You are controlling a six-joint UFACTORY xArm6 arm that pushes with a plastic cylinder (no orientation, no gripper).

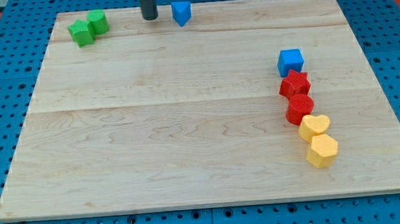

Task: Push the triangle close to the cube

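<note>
A blue triangle (pixel 181 13) lies near the view's top edge of the wooden board, a little left of centre. A blue cube (pixel 290 62) sits at the view's right, at the top of a column of blocks. My tip (pixel 149 16) is on the board just left of the blue triangle, with a small gap between them. The cube is far to the right of and below the triangle.
Below the cube run a red star (pixel 295 85), a red round block (pixel 300 108), a yellow heart (pixel 314 127) and a yellow hexagon (pixel 322 151). Two green blocks (pixel 87 27) sit touching at the top left. The board (pixel 187 127) lies on a blue pegboard.
</note>
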